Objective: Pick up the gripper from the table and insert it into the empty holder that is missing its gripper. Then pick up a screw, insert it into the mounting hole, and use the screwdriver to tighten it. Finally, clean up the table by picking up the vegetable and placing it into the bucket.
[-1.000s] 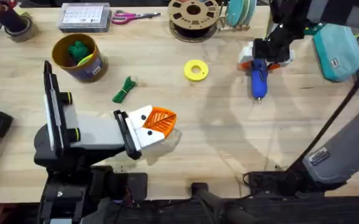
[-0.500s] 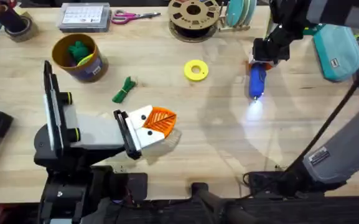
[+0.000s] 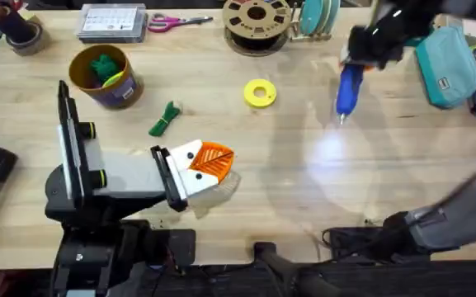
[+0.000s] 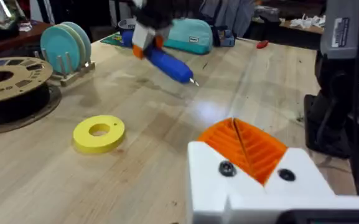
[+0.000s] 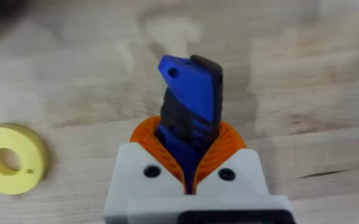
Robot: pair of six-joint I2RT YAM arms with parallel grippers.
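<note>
Probably a robotics workshop or lab: wooden counter (image 3: 287, 181) strewn with filament spool (image 3: 256, 22), scissors (image 3: 172, 21), cluttered benches behind (image 4: 303, 22).

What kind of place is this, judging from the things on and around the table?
Probably a workshop or robotics lab: a wooden workbench holds a brown filament spool, scissors and a blue screwdriver, which the right hand grips.

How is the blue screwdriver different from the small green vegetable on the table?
The screwdriver is blue, rigid and held tilted above the table in the right gripper; the vegetable is dark green, leafy and lies loose on the table. The screwdriver is longer. Both are slim.
</note>
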